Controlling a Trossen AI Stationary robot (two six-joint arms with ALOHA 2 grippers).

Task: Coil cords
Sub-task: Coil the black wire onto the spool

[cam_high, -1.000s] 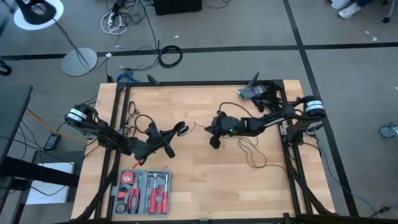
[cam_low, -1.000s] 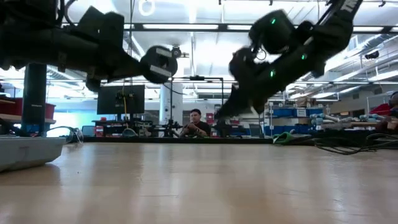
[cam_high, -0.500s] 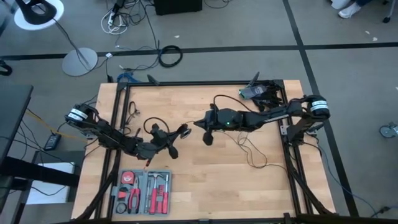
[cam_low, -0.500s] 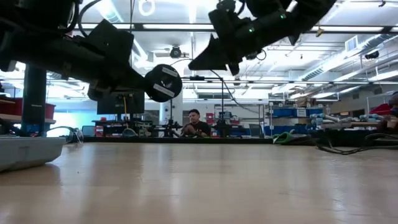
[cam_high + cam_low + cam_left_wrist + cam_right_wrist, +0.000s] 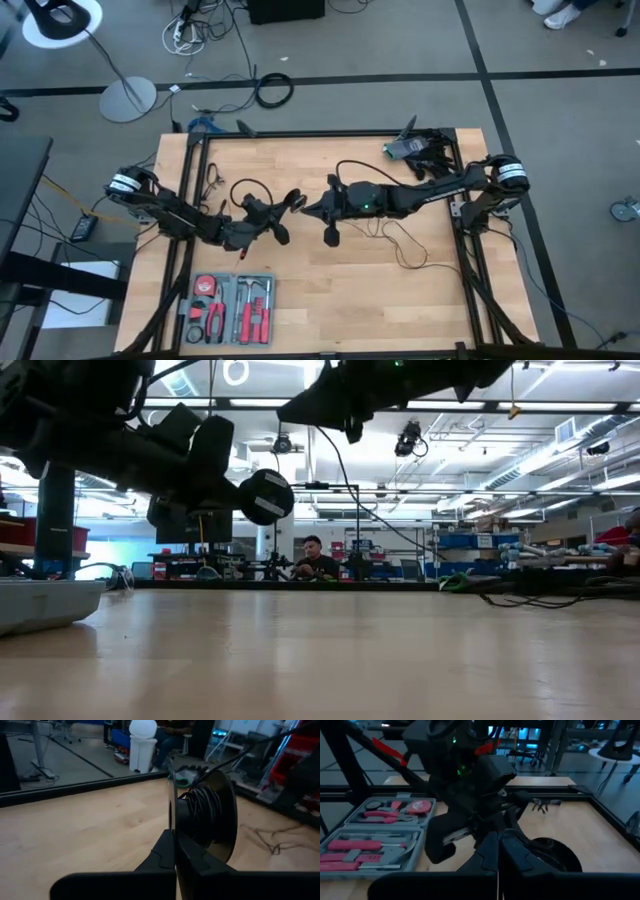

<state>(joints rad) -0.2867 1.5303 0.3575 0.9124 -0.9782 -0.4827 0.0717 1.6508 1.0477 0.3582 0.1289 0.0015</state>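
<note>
Cord [image 5: 207,810] sits wound on a black spool [image 5: 265,496] clamped in the left hand [image 5: 283,207], raised above the counter [image 5: 330,290]. From it one strand runs to the right hand [image 5: 310,208], closed on it just beside. Loose cord [image 5: 405,245] trails on the counter under the right arm; its end is hard to follow.

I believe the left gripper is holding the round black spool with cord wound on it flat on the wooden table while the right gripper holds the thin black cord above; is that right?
Not quite: the round black spool is held up in the air, not flat on the wooden table; the low view shows it. The left gripper does hold it, and the right gripper holds the thin black cord above.
</note>
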